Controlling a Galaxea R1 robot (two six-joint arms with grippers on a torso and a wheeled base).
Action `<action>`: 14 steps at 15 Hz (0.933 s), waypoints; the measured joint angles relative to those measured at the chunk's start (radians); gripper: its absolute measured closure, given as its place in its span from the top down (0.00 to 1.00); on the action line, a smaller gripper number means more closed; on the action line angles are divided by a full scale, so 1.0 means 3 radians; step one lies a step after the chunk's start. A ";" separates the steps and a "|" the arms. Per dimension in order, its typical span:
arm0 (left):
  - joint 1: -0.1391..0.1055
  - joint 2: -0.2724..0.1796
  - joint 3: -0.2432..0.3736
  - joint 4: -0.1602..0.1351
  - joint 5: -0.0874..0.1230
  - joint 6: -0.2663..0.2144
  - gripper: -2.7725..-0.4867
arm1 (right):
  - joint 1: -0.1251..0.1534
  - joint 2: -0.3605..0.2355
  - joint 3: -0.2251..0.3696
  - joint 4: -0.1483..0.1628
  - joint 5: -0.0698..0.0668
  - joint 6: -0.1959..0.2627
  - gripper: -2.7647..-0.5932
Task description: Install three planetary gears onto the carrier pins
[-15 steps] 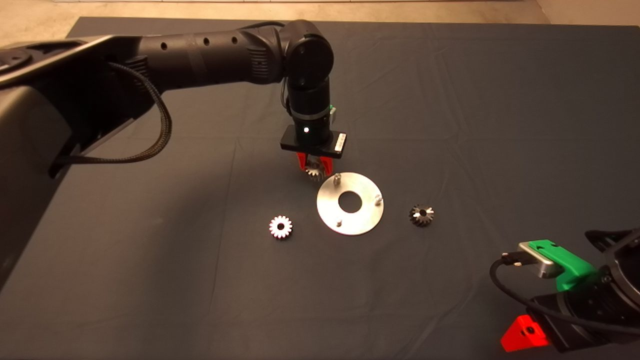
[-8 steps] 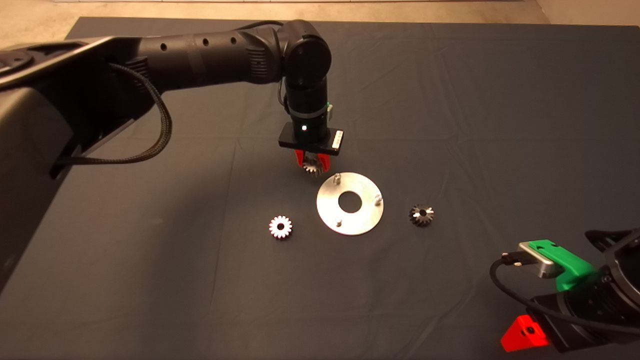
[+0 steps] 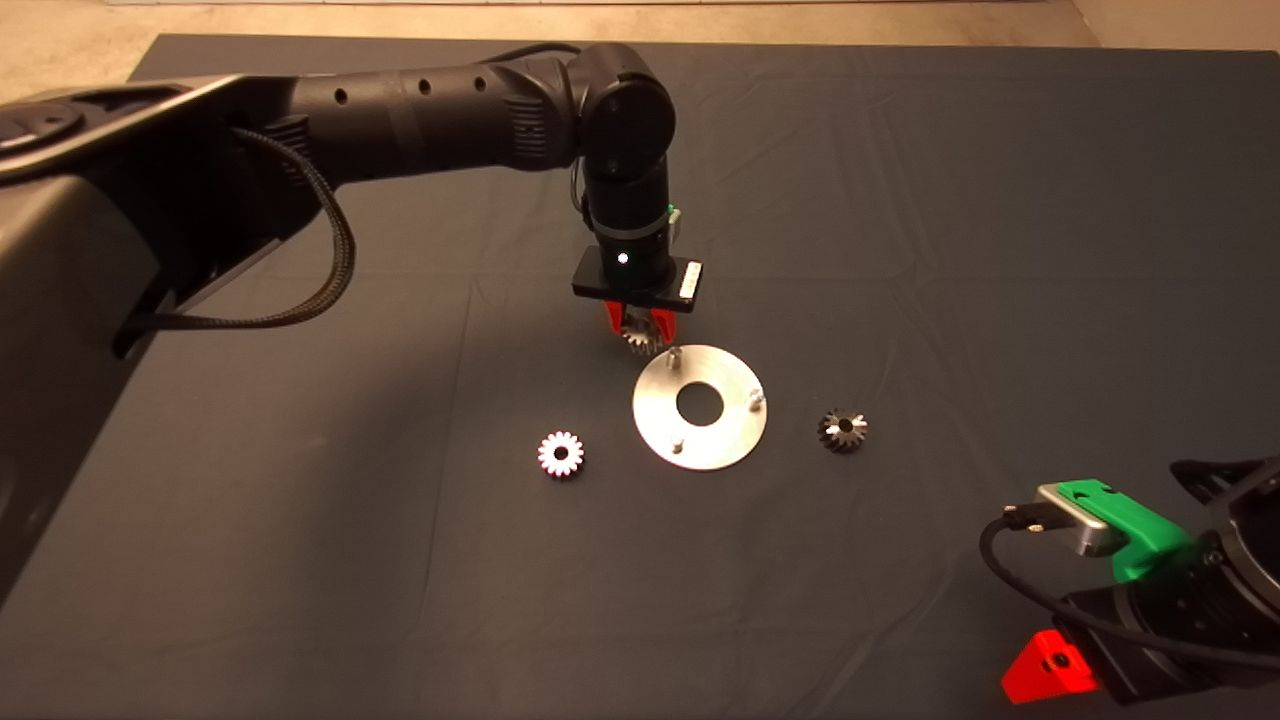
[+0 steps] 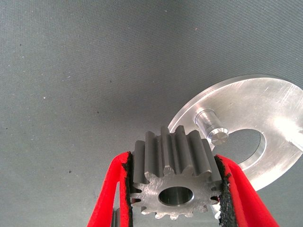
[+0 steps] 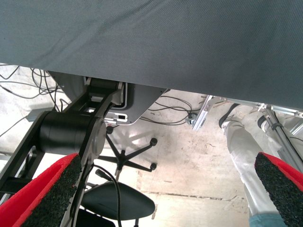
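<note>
At the near right corner of the counter, the right gripper (image 3: 1050, 670) is parked beyond the mat's edge, its fingers (image 5: 47, 194) spread wide with nothing between them; past them, in the right wrist view, floor cables, a black office chair (image 5: 118, 201) and a person's leg (image 5: 248, 156) are seen below the mat's underside. Farther in, on the dark mat (image 3: 900, 250), a bright silvery gear (image 3: 561, 454) lies flat, well apart from the silver plate (image 3: 700, 445) on its left side. On the plate's right side a darker gear (image 3: 843, 430) lies near the rim, not touching it. The plate lies flat with its large centre hole open, and three carrier pins are seen upright around it: a near pin (image 3: 678, 442), a right pin (image 3: 757, 398) and a far pin (image 3: 674, 357). All three pins are bare. Just beyond the far pin, the left gripper (image 3: 638, 325) is held pointing downward above the mat at the plate's far left rim, and the third gear (image 4: 173, 177) is pinched by its teeth between the two red fingers (image 4: 111, 189), with its centre hole unobstructed. In the left wrist view this held gear is seen beside the far pin, not over it. Behind, the left arm (image 3: 450, 100) stretches across from the left.
</note>
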 joint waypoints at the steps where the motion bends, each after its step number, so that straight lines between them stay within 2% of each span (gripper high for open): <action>1: 0.0000 0.0000 0.0000 0.0000 -0.0031 0.0000 0.13 | 0.0000 0.0000 0.0000 0.0000 0.0000 0.0000 0.98; 7: 0.0000 0.0001 0.0008 0.0000 -0.0241 0.0000 0.13 | 0.0000 0.0000 0.0000 0.0000 0.0000 0.0001 0.98; 9: 0.0007 0.0008 0.0008 0.0001 -0.0270 0.0000 0.13 | 0.0000 -0.0001 0.0000 0.0000 -0.0001 0.0001 0.98; 12: 0.0122 0.0009 0.0008 -0.0001 -0.0343 0.0000 0.13 | 0.0000 -0.0001 -0.0001 0.0000 0.0000 0.0001 0.98; 14: 0.0140 0.0008 0.0018 -0.0012 -0.0346 0.0000 0.13 | 0.0000 -0.0008 -0.0001 0.0000 0.0000 0.0001 0.98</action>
